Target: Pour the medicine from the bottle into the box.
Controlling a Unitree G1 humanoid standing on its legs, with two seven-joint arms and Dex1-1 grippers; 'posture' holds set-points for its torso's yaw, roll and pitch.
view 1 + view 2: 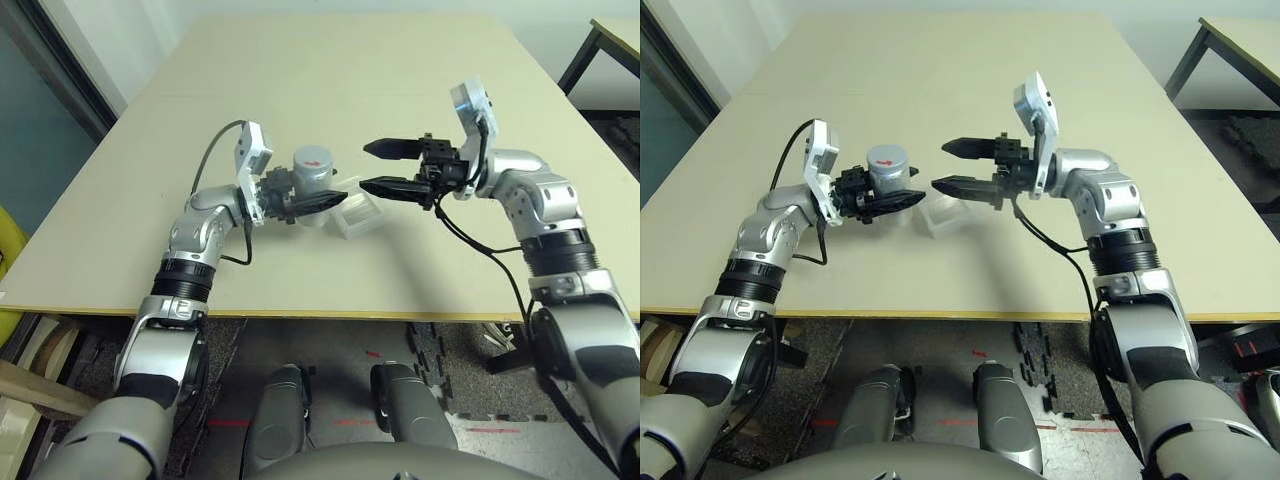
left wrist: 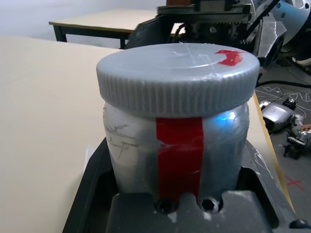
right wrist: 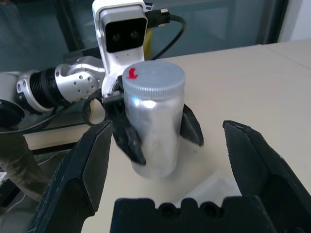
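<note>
My left gripper [image 1: 320, 192] is shut on the bottle [image 1: 312, 172], a silvery-grey cylinder with a red stripe [image 2: 179, 145], and holds it upright. A ribbed grey cap [image 2: 177, 73] with a red mark sits on top of the bottle. The box [image 1: 357, 215], a small clear plastic tray, lies on the table just right of the bottle and below it. My right gripper [image 1: 366, 167] is open, its fingers pointing at the bottle from the right with a small gap left. In the right wrist view the bottle [image 3: 155, 131] stands between the spread black fingers [image 3: 77, 170], untouched.
The beige table [image 1: 330, 70] stretches far behind the arms, and its front edge [image 1: 330, 315] runs just below them. A second table [image 1: 612, 40] stands at the back right. Dark foam mats [image 1: 440, 350] lie on the floor under the table.
</note>
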